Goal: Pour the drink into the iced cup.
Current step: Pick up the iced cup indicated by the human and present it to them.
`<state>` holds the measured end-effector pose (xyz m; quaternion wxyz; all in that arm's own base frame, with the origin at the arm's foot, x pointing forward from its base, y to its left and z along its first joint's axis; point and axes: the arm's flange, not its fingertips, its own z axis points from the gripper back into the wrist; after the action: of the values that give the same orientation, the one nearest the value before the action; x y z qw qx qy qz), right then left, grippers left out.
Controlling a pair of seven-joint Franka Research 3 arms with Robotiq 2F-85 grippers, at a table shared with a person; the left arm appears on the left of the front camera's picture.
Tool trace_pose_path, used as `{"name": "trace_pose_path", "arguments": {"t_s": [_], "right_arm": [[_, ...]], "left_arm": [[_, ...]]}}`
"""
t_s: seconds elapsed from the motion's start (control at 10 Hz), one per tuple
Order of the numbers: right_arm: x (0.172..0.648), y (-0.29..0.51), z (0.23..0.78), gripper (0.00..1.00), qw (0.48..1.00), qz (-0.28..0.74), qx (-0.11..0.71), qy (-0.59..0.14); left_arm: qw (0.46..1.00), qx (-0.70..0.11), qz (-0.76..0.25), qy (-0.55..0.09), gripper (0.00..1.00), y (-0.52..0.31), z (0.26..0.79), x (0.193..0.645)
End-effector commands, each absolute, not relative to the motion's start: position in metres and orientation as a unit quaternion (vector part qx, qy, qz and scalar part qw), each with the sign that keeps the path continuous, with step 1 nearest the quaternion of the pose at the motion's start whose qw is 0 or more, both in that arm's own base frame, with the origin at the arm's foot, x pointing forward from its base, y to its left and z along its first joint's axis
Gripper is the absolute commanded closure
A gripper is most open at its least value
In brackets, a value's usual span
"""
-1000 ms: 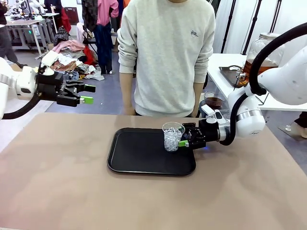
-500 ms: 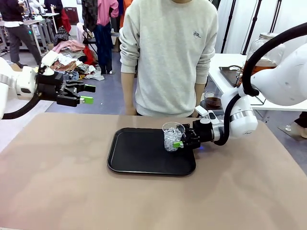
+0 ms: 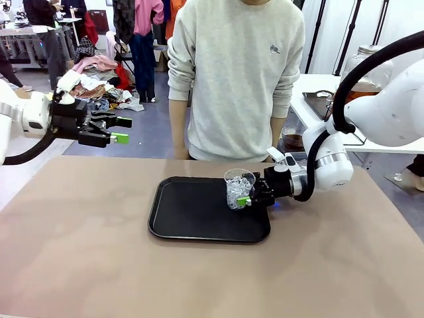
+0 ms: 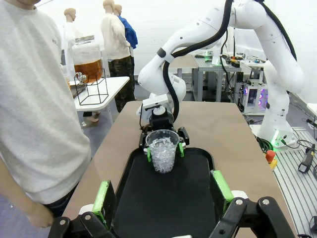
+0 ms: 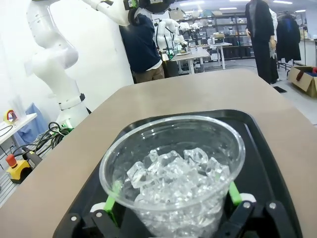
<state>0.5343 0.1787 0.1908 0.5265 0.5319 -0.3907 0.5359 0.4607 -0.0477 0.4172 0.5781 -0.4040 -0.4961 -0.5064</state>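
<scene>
The right gripper (image 3: 246, 197) has edged in towards the clear plastic cup (image 3: 238, 188) since a second ago, its white wrist staying about level; cup and left arm have kept their places.

Front view: the tapered cup of ice stands near the right edge of a matte black tray (image 3: 192, 215) with rounded corners and a raised rim, on the smooth tan table (image 3: 99, 258). The right gripper's jaws are spread wide, straddling the cup low down; whether the pads touch it I cannot tell. The left gripper (image 3: 122, 130) hangs spread and empty over the table's far left edge. A person in a pale grey fleecy sweatshirt (image 3: 232, 79) stands behind the tray; its small chest emblem is too small to read.

Left wrist view: the amber-brown drink (image 4: 88, 70) fills the lower part of a large lidded glass jar dispenser (image 4: 87, 52), which sits on a black wire stand (image 4: 94, 93) on a white side table (image 4: 111, 85), well apart from the cup.

Right wrist view: chunky translucent ice cubes (image 5: 173, 173) heap inside the thin, glossy cup, between two green pads (image 5: 113, 194).
</scene>
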Motion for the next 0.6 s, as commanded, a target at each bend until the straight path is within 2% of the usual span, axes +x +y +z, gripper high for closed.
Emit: {"name": "trace_pose_path", "arguments": {"t_s": [0.0, 0.1, 0.3, 0.5], "right_arm": [[0.5423, 0.1872, 0.1931, 0.00, 0.527, 0.533, 0.534, -0.393], [0.5427, 0.1881, 0.1937, 0.05, 0.524, 0.529, 0.538, -0.395], [0.5432, 0.1899, 0.1943, 0.36, 0.519, 0.521, 0.548, -0.399], [0.5441, 0.1911, 0.1942, 0.36, 0.516, 0.521, 0.551, -0.399]], "left_arm": [[0.577, -0.403, -0.507, -0.497, 0.00, -0.0475, 0.4183, 0.4599], [0.577, -0.403, -0.507, -0.497, 0.00, -0.0475, 0.4183, 0.4599], [0.577, -0.403, -0.507, -0.497, 0.00, -0.0475, 0.4183, 0.4599], [0.577, -0.403, -0.507, -0.497, 0.00, -0.0475, 0.4183, 0.4599]]}}
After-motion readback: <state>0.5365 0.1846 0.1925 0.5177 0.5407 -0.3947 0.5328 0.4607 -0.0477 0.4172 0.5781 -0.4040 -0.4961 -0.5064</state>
